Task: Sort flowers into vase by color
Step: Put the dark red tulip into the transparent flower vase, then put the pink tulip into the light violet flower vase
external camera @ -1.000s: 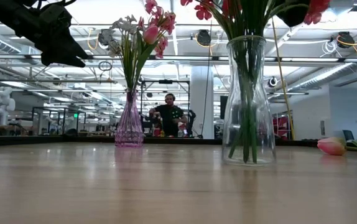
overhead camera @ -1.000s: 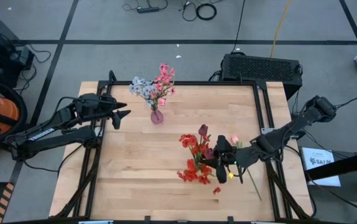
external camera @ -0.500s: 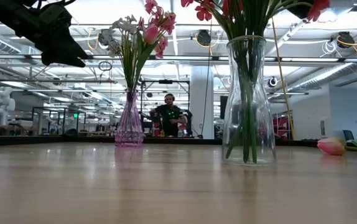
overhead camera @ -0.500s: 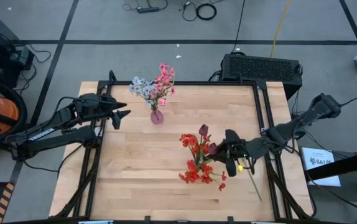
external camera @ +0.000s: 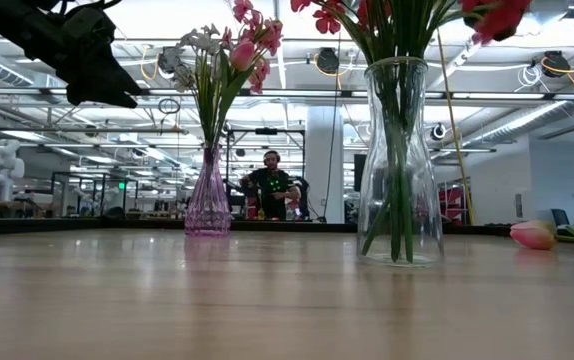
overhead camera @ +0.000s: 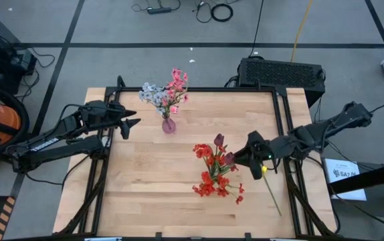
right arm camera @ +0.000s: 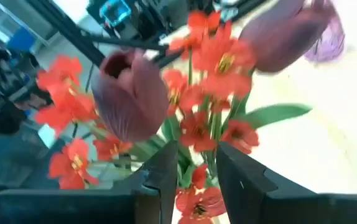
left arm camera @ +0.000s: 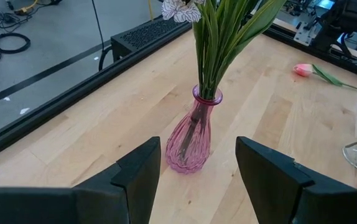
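Observation:
Bright red flower clusters (overhead camera: 212, 181) and dark maroon tulips (overhead camera: 219, 141) stand with their stalks in a clear glass vase (external camera: 399, 160). Pink sprays (overhead camera: 176, 84) and a pale blue-white sprig (overhead camera: 150, 92) stand in a small pink vase (overhead camera: 168, 124). A pink bud (external camera: 533, 234) lies on the table, its long stalk (overhead camera: 271, 194) pointing at the near edge. My right gripper (overhead camera: 245, 159) hovers just right of the red bunch, fingers a little apart around nothing (right arm camera: 197, 152). My left gripper (overhead camera: 133, 122) waits open, left of the pink vase (left arm camera: 194, 134).
The wooden table (overhead camera: 145, 201) has bare room on its near left half. A black box (overhead camera: 282, 72) sits beyond the far right corner. A person (external camera: 270, 185) stands far back in the room behind the table.
My right gripper has drawn back from above the near side of the red bunch toward the table's far right. The red heads at the near side have shifted slightly. The left arm has kept still.

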### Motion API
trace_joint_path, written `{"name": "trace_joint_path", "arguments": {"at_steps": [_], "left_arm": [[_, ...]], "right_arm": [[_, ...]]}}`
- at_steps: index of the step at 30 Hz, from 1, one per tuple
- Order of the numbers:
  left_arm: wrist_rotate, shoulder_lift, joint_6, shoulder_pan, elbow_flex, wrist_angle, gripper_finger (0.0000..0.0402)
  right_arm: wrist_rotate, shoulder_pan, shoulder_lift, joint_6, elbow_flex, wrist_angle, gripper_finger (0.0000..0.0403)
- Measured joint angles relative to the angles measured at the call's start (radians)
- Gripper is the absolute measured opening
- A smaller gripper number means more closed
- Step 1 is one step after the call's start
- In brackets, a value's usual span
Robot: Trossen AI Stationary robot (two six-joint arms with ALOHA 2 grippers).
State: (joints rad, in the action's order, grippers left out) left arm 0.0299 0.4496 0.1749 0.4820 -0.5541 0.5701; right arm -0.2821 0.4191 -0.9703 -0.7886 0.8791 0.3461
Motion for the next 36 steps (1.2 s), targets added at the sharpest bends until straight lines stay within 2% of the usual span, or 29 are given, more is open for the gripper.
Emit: {"name": "trace_joint_path", "arguments": {"at_steps": [9, 11, 14, 17, 21, 26, 29, 36], "left_arm": [[0.0, 0.0, 0.0, 0.0, 0.0, 0.0, 0.0215], [0.0, 0.0, 0.0, 0.0, 0.0, 0.0, 0.0215], [0.0, 0.0, 0.0, 0.0, 0.0, 0.0, 0.0215], [0.0, 0.0, 0.0, 0.0, 0.0, 0.0, 0.0215], [0.0, 0.0, 0.0, 0.0, 0.0, 0.0, 0.0215], [0.0, 0.0, -0.005, 0.0, 0.0, 0.0, 0.0215], [0.0, 0.0, -0.006, 0.0, 0.0, 0.0, 0.0215], [0.0, 0.0, -0.004, 0.0, 0.0, 0.0, 0.0215]], "right_arm": [[-0.012, -0.069, 0.125, 0.023, 0.0, 0.002, 0.0102], [-0.063, -0.083, 0.16, 0.036, 0.0, 0.029, 0.0102], [-0.212, -0.093, 0.213, 0.037, 0.0, 0.097, 0.0092], [-0.296, -0.11, 0.256, -0.075, 0.0, 0.224, 0.0073], [-0.218, -0.145, 0.268, -0.288, 0.0, 0.467, 0.0037], [-0.068, -0.152, 0.198, -0.496, 0.0, 0.709, 0.0003], [-0.01, -0.152, 0.143, -0.549, 0.0, 0.781, 0.0008], [0.107, -0.152, -0.011, -0.577, -0.002, 0.821, 0.0041]]}}
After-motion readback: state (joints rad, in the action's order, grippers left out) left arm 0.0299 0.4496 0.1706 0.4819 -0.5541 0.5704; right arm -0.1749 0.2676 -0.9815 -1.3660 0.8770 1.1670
